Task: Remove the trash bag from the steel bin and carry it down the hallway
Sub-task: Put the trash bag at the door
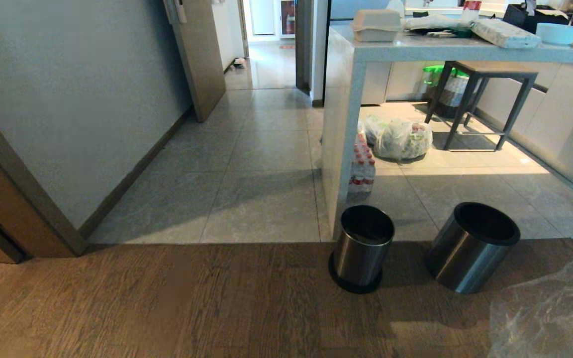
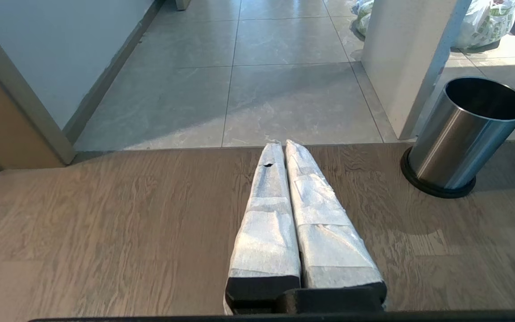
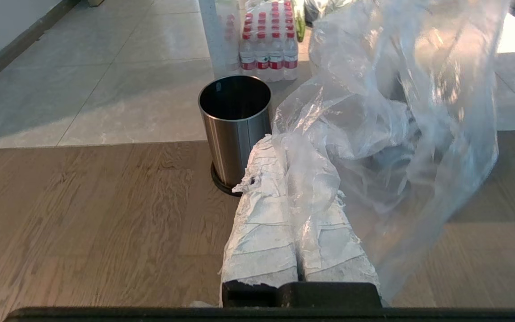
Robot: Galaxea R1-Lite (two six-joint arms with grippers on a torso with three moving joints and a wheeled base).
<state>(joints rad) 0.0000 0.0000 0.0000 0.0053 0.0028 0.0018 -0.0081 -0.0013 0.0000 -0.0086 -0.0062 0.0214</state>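
Observation:
The clear crinkly trash bag (image 3: 396,112) hangs from my right gripper (image 3: 284,156), which is shut on a pinch of its plastic. The bag's bulk drapes over the right finger, and a corner of it shows low on the right in the head view (image 1: 550,313). The steel bin (image 1: 361,246) (image 3: 235,129) (image 2: 467,134) stands upright and empty on the wood floor, just ahead of the bag. My left gripper (image 2: 282,145) is shut and empty, held over the wood floor to the left of the bin. The tiled hallway (image 1: 266,69) runs away beyond the doorway ahead.
A second steel bin (image 1: 473,246) stands to the right of the first. Behind them are a white counter's end panel (image 1: 338,149), a pack of water bottles (image 1: 362,171), a white shopping bag (image 1: 403,139) and a stool (image 1: 480,99). A grey wall (image 1: 67,99) bounds the left.

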